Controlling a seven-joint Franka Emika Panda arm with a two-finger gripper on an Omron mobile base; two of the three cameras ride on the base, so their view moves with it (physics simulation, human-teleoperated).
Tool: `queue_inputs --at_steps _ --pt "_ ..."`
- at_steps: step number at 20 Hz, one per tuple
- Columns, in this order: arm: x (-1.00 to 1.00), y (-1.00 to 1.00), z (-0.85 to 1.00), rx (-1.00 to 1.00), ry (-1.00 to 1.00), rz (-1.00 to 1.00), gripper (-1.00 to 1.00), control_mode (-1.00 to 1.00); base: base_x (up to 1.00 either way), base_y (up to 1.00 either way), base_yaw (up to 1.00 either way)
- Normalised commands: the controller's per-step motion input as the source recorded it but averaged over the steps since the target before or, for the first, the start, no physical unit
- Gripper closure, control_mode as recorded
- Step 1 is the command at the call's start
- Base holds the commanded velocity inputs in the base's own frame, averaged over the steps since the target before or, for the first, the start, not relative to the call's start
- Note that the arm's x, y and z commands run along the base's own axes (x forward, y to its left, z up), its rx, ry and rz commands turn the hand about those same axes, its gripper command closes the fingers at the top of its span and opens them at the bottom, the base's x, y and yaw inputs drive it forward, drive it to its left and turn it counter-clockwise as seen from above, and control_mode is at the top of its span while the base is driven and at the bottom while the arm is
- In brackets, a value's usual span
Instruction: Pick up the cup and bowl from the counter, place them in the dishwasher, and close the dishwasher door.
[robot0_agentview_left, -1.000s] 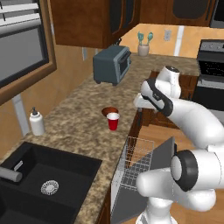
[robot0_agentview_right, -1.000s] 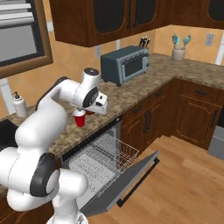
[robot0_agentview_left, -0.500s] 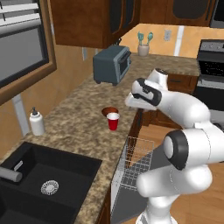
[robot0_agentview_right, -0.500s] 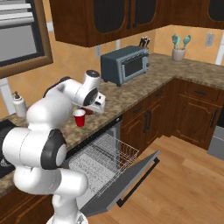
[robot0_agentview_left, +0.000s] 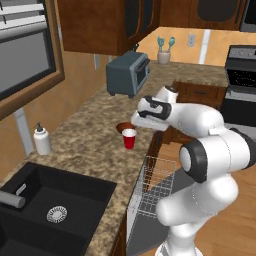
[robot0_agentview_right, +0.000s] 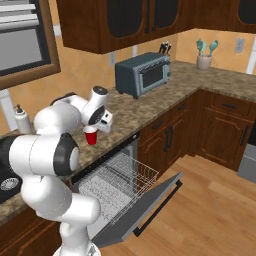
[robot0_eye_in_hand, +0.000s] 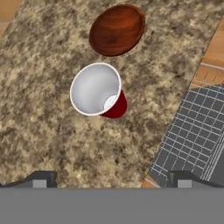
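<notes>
Above the counter edge: the gripper (robot0_eye_in_hand: 109, 178) hung over the counter (robot0_eye_in_hand: 39, 131), looking down, its two dark finger tips set wide apart with nothing between them.
Cup position: the cup (robot0_eye_in_hand: 98, 91) stood upright on the granite, mouth up, ahead of the finger tips in the hand view and a little toward the left tip rather than centred in the gap.
Cup axis: vertical, so it seemed the open fingers would have to come down around its sides, not across its rim.
Bowl position: the bowl (robot0_eye_in_hand: 117, 29) lay just beyond the cup, close beside it; whether they touched could not be told.
Nearer thing: the cup, judged the first pick.
Side view: the cup (robot0_agentview_left: 129, 138) sat below and left of the hand, near the counter's front edge.
Dishwasher: the dishwasher door (robot0_agentview_right: 142, 210) hung open, the dishwasher rack (robot0_agentview_right: 118, 180) pulled out below the counter.
Risk: a descent off-centre might have tipped the cup into the bowl.
</notes>
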Motion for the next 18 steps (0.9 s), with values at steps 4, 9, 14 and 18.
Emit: queue_inputs --at_steps 4,9,14,18 --pt "0.19 0.17 -0.32 0.04 0.00 0.00 -1.00 -1.00 0.00 0.00 0.00" --pt "0.38 0.00 -0.13 0.02 0.00 0.00 -1.00 -1.00 0.00 0.00 0.00" --pt "0.46 0.00 -0.17 0.00 0.00 0.00 -1.00 -1.00 0.00 0.00 0.00" --pt "0.47 0.00 -0.20 0.00 0.00 0.00 -1.00 -1.00 0.00 0.00 0.00"
